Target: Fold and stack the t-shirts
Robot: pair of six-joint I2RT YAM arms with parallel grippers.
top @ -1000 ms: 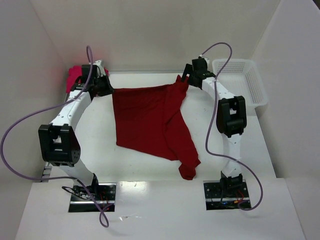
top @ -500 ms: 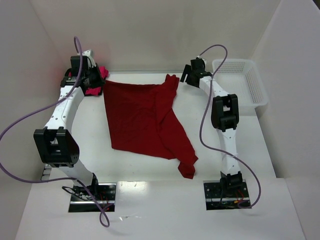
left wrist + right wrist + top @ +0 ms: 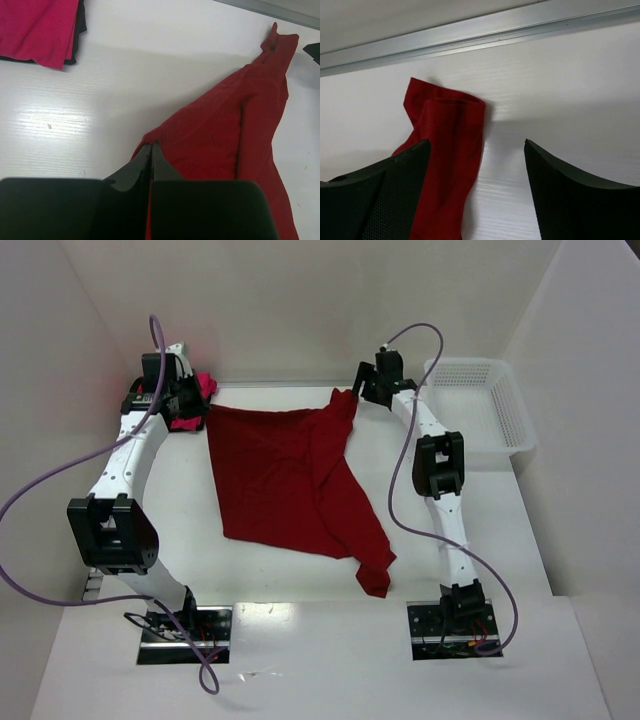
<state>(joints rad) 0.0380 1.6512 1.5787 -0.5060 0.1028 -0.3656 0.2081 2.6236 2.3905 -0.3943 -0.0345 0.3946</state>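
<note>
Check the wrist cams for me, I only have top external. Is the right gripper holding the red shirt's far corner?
Observer: No. The right gripper is open, jaws wide. The crimson t-shirt corner lies loose on the table by one finger.
Operator: Left?
Observer: The left gripper is shut, and the shirt's other far corner runs into its fingertips. It looks pinched.
Operator: Pink one behind the left arm?
Observer: The magenta t-shirt lies flat, apart from the crimson one, with a dark layer under its edge.
</note>
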